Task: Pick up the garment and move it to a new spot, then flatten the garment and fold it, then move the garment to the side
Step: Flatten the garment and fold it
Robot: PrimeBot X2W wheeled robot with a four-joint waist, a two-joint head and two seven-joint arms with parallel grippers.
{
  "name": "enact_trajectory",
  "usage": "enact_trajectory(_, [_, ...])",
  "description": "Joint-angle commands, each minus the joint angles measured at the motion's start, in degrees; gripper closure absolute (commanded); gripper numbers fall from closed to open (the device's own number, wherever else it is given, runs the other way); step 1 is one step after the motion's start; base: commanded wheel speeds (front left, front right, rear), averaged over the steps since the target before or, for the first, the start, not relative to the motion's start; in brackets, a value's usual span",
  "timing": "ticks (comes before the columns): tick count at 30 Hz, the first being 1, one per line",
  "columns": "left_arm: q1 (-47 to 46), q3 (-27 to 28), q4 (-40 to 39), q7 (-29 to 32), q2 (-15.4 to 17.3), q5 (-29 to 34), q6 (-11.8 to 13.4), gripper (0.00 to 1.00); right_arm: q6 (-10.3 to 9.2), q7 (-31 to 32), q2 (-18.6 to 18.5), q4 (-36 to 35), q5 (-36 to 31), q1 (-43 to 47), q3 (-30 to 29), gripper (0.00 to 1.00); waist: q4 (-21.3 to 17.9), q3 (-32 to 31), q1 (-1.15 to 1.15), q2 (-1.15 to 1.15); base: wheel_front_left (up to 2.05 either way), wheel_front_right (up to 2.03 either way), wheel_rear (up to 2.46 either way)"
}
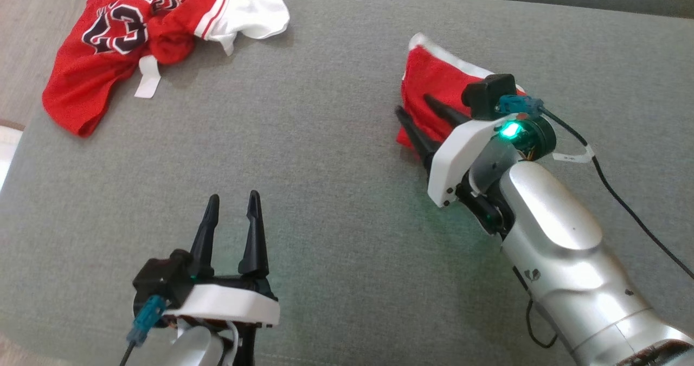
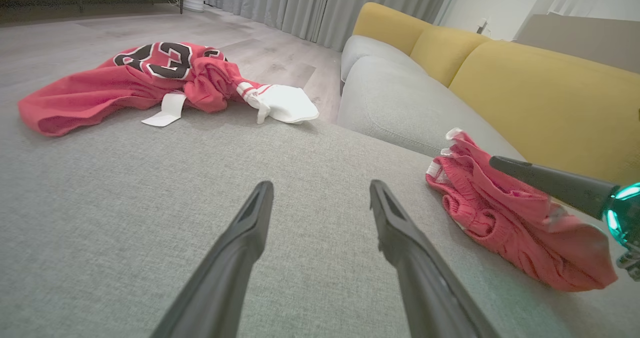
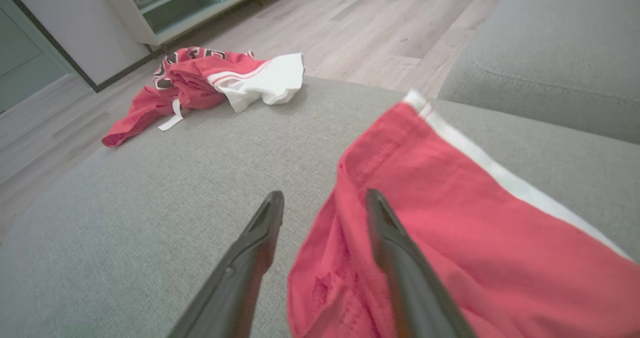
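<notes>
Your right tool sits spread over the edge of the red garment on the grey cushion, left tool spread too — "23" reads on the jersey — left wrist view adds a yellow backrest

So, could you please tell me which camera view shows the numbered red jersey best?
The left wrist view: the whole jersey is in frame, number visible. The head view crops its top edge; the right wrist view shows it small and distant.
</notes>
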Motion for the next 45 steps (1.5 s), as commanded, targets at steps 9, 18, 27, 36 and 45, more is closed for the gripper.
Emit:
enact_trajectory(9, [-2.0,1.4,-1.3,-0.6,0.2,0.2,-0.6,0.00,0.42,-6.6,1.3,-3.7,-0.7,-0.2,-2.2,0.00,-2.5,-1.1,0.00,0.00,0.00,0.00,0.00])
enact_trajectory(18, [-2.2,1.1,-2.0,-0.5,0.4,0.3,-0.4,0.00,0.42,-9.5,-0.2,-5.5,-8.3,1.1,-11.0,0.00,-3.4,-0.3,0.00,0.00,0.00,0.00,0.00])
enact_trajectory(27, [-2.9,1.1,-1.8,-0.4,0.2,0.3,-0.4,0.00,0.42,-8.5,-3.9,-1.4,-14.5,0.8,-10.6,0.65,-1.6,1.5,0.00,0.00,0.00,0.00,0.00])
enact_trajectory(36, [-3.2,1.3,-1.0,-0.6,-0.2,0.4,-0.7,0.00,0.42,-8.6,-3.8,1.8,-9.7,0.5,0.6,1.00,-0.4,1.8,0.00,0.00,0.00,0.00,0.00])
enact_trajectory(45, [-3.0,1.9,-1.2,-0.6,-0.3,0.6,-0.7,0.00,0.42,-8.8,-3.6,-0.8,-4.1,1.2,12.4,1.00,-0.6,1.8,0.00,0.00,0.00,0.00,0.00])
